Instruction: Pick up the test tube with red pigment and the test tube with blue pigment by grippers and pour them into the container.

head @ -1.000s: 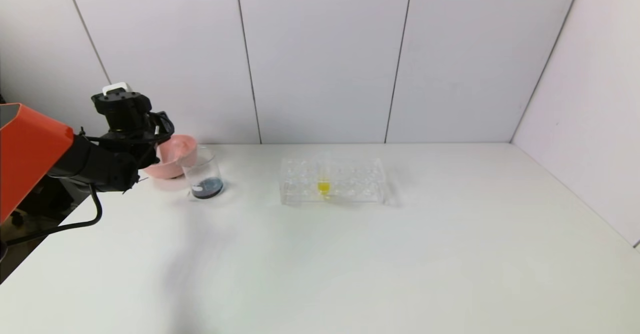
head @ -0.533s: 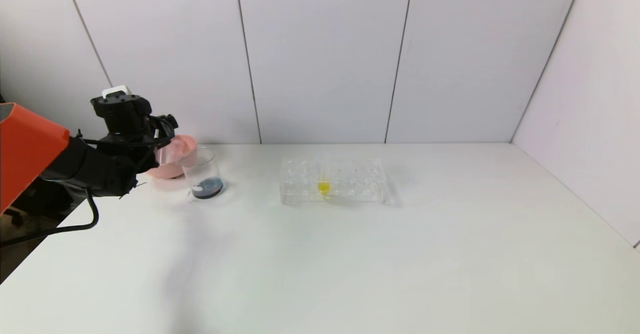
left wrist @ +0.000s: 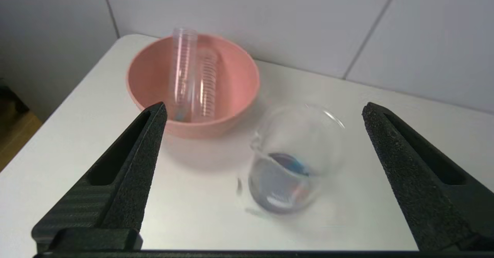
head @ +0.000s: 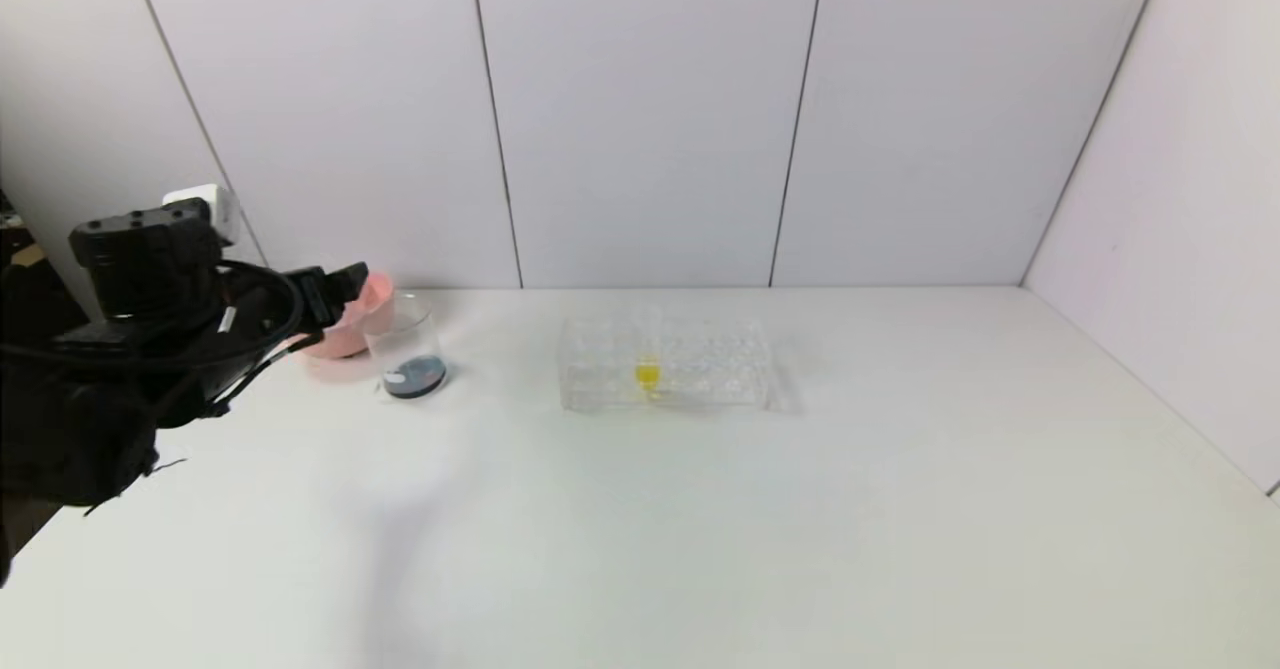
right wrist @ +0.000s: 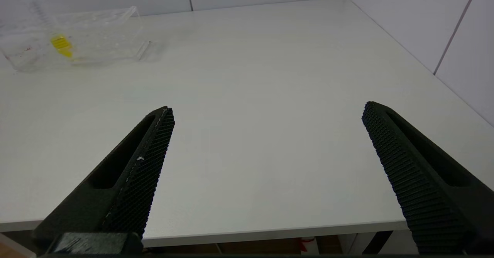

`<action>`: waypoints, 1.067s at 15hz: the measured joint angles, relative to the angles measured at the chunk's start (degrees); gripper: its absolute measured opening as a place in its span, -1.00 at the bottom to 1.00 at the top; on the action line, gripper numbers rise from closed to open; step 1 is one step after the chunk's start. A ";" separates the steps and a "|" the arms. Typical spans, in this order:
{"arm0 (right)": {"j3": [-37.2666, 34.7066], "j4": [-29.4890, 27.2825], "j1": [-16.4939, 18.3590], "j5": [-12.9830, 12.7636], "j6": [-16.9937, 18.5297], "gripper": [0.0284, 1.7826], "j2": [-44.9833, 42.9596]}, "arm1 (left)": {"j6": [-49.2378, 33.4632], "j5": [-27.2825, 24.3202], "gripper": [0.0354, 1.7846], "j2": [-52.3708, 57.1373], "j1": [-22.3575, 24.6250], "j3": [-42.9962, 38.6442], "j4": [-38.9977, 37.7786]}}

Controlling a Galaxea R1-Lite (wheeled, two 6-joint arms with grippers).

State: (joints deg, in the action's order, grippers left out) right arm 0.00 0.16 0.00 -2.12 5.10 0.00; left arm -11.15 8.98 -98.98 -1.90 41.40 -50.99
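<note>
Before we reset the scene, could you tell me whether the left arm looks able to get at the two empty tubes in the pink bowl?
Probably yes. The left tool is open and empty, facing the pink bowl; both tubes lean against its far wall, uncovered. The beaker stands beside the bowl, not across the approach.

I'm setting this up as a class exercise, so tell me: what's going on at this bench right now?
The left gripper hangs open and empty near the pink bowl, where two emptied test tubes lie. Beside the bowl, the beaker holds dark liquid, so the pouring looks done. A yellow-liquid tube stands in the clear rack. The right gripper is open and idle over the table's near edge.
</note>
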 joint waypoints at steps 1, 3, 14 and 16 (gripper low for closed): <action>0.00 0.00 0.00 0.00 0.02 0.99 0.00 | 0.74 -3.56 0.98 3.89 -0.11 -3.84 0.20; 0.00 0.00 0.00 0.01 0.05 0.99 0.00 | 2.78 -8.94 0.98 10.95 -0.11 -9.65 0.87; 0.00 0.00 0.00 0.00 0.02 0.99 0.00 | 10.58 -14.65 0.98 63.32 -0.21 -18.29 32.12; 0.00 -0.02 0.00 0.00 -0.02 0.99 0.00 | 11.46 -14.74 0.98 74.45 0.00 -18.16 41.40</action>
State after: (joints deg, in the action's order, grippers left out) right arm 0.00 0.13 0.00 -2.12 5.07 0.00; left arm 0.30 -5.75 -24.53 -1.90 23.24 -9.59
